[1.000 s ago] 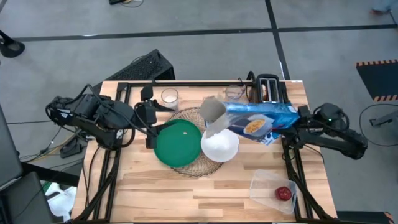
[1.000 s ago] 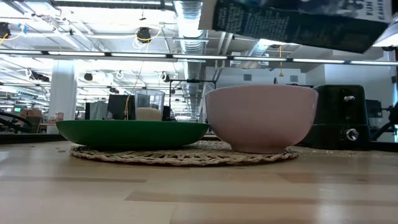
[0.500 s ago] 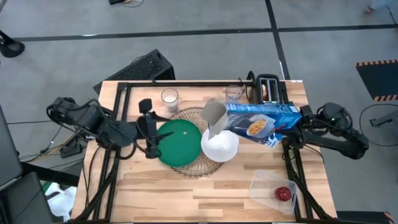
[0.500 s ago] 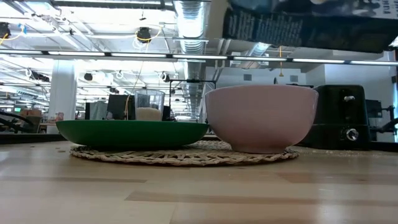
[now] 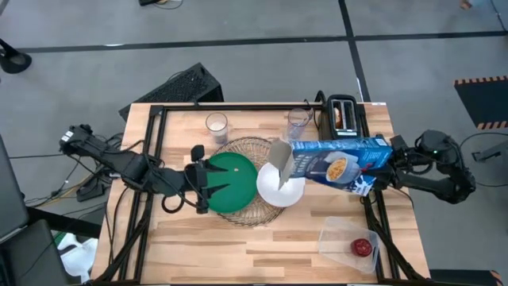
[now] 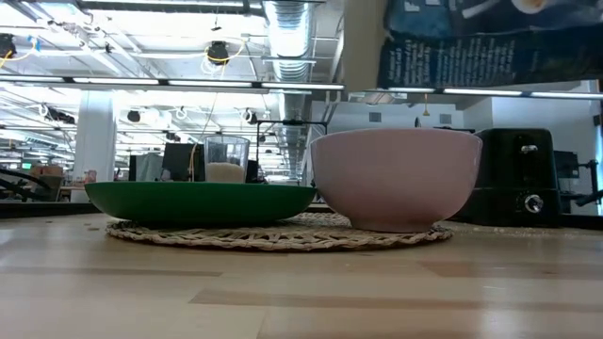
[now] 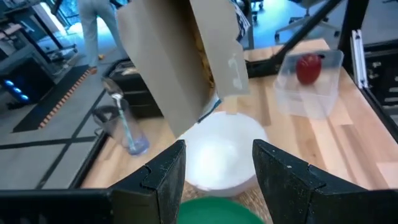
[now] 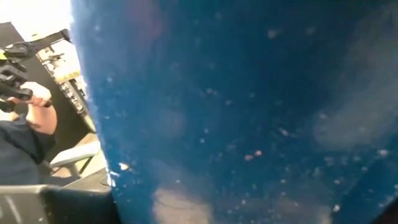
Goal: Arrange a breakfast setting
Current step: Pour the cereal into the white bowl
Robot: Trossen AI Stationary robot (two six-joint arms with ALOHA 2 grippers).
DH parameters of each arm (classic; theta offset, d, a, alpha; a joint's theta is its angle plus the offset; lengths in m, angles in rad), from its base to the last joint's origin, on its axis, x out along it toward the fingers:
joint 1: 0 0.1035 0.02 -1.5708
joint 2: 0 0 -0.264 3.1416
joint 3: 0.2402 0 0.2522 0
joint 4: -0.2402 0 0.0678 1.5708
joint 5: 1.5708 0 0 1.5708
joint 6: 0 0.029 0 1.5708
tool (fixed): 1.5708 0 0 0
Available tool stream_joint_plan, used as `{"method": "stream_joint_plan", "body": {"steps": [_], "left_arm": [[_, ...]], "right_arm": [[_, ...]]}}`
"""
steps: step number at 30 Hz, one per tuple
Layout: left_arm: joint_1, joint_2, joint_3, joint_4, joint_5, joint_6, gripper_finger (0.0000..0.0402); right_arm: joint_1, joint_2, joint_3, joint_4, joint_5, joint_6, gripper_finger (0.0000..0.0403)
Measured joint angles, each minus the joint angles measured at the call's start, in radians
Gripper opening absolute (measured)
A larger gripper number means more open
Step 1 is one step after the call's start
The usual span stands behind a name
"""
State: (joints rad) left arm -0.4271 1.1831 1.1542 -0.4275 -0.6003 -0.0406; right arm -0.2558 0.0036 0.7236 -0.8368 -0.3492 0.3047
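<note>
Two arms busy: the right end effector [image 5: 386,161], clamped on the blue cardboard cereal box [image 5: 337,164], has drawn it back so its open flap hangs over the white ceramic bowl [image 5: 279,189]. Left end effector [image 5: 209,176], fingers apart, has reached onto the green round plate [image 5: 234,181]. Pouring looks imminent.

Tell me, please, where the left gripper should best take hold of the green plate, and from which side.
Probably by the green plate's raised rim on its outer side, away from the white bowl: the rim lifts clear of the woven mat, and the left gripper hangs open there.
</note>
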Motion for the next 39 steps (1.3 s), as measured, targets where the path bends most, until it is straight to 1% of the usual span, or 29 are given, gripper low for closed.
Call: {"method": "stream_joint_plan", "body": {"steps": [4, 14, 20, 28, 34, 39], "left_arm": [[0.0, -0.001, -0.04, 0.05, 0.0, -0.016, 0.0174], [0.0, 0.031, -0.047, 0.086, 0.016, -0.02, 0.0174], [0.002, 0.053, -0.047, 0.088, 0.013, -0.016, 0.0174], [0.001, 0.063, -0.047, 0.082, 0.013, -0.014, 0.0174], [0.001, 0.063, -0.047, 0.08, 0.014, -0.009, 0.0174], [0.001, 0.063, -0.047, 0.077, 0.014, -0.009, 0.0174]], "right_arm": [[-0.001, 0.001, 0.0, -0.095, -0.014, 0.023, 0.0325], [-0.002, 0.003, 0.0, -0.099, -0.013, 0.047, 0.0325], [-0.002, 0.035, 0.0, -0.103, -0.014, 0.057, 0.0322], [-0.001, 0.127, 0.013, -0.103, 0.01, 0.03, 0.0321], [-0.001, 0.213, 0.094, -0.095, 0.01, 0.018, 0.0319], [-0.001, 0.295, 0.159, -0.151, 0.011, 0.018, 0.0319]]}}
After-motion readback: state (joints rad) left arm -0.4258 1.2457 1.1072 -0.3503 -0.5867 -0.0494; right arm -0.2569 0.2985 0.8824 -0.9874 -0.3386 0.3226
